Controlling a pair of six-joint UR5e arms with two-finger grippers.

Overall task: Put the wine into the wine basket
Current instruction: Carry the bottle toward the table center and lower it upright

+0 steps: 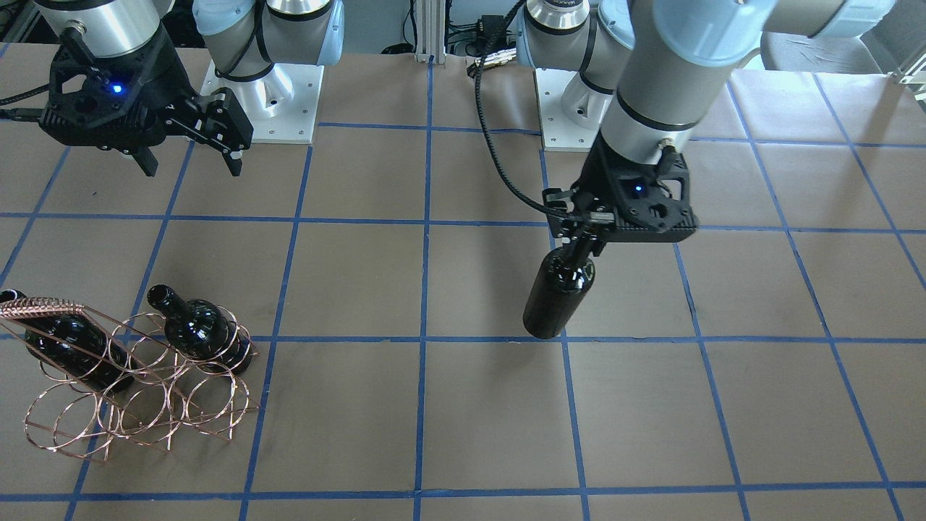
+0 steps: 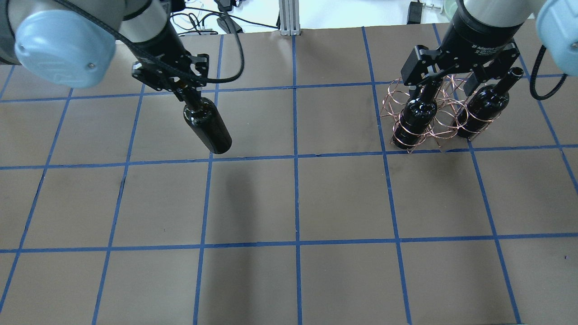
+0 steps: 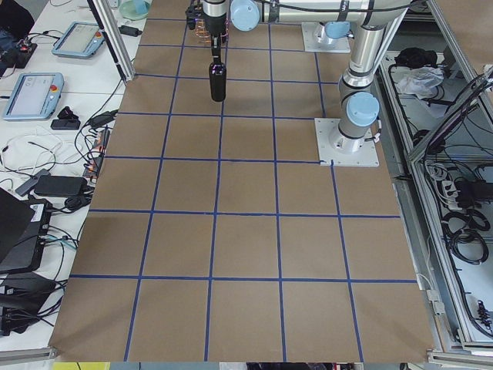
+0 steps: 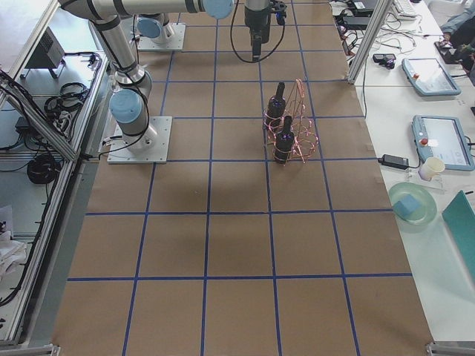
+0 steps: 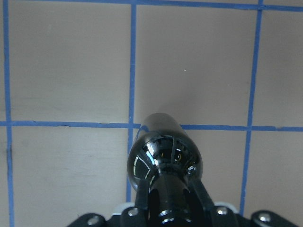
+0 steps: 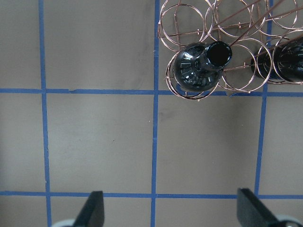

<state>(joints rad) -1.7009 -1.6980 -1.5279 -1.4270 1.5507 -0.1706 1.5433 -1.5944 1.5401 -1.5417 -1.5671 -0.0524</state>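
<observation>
My left gripper (image 1: 581, 242) is shut on the neck of the wine (image 1: 557, 293), a glossy near-black bottle. The bottle hangs roughly upright and seems to be off the table, in the middle-left area (image 2: 208, 126). In the left wrist view I see its shoulder (image 5: 163, 158) between my fingers. The copper wire wine basket (image 1: 43, 307) stands on the robot's right side (image 2: 445, 123). It holds two other dark bottles (image 1: 195, 329) (image 1: 65, 340). My right gripper (image 1: 192, 168) is open and empty, high above the basket (image 6: 182, 21).
The table is brown paper with a blue tape grid (image 2: 295, 198). The two arm bases (image 1: 268, 94) stand at the robot's edge. The basket's rings beside its two bottles (image 6: 199, 66) (image 6: 291, 61) hold nothing.
</observation>
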